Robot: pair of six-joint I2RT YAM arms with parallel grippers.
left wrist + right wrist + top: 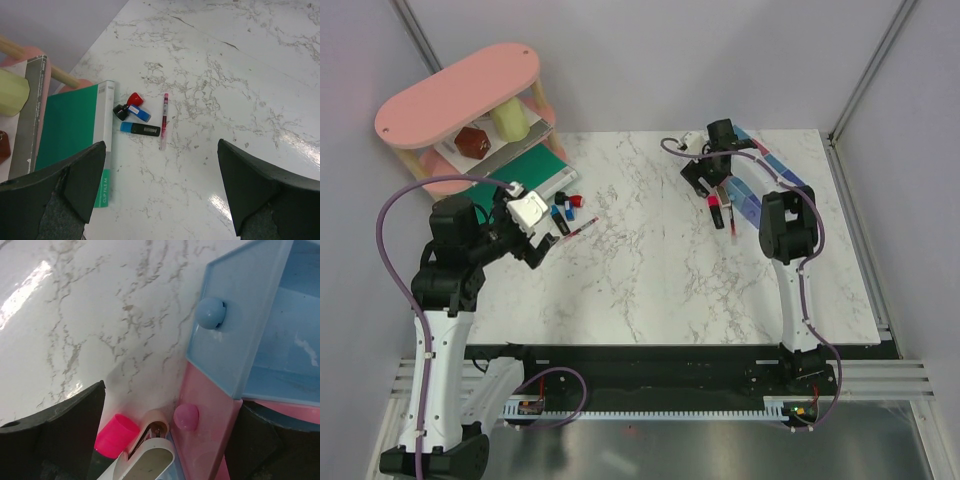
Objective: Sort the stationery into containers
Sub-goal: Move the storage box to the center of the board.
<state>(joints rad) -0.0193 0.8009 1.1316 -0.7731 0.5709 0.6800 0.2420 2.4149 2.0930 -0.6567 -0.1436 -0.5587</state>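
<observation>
A cluster of stationery lies beside the green board [70, 125]: a red piece [134, 98], a black piece [120, 112], a blue piece [141, 114], a black highlighter with a blue cap [144, 130] and a thin red pen [163, 119]. My left gripper [161, 160] is open and empty above the table, short of them. My right gripper [170, 402] is open over a beige stapler-like block [150, 452] and a pink marker cap [116, 436], beside the pink bin [212, 440] and a light blue bin [245, 340]. The marker [717, 207] lies by the bin row [775, 165].
A pink oval tiered shelf [460, 95] stands at the back left with a yellow-green item and a dark red item on it. The green board [535, 170] lies in front of it. Round knobs [210, 312] stick out from the bin fronts.
</observation>
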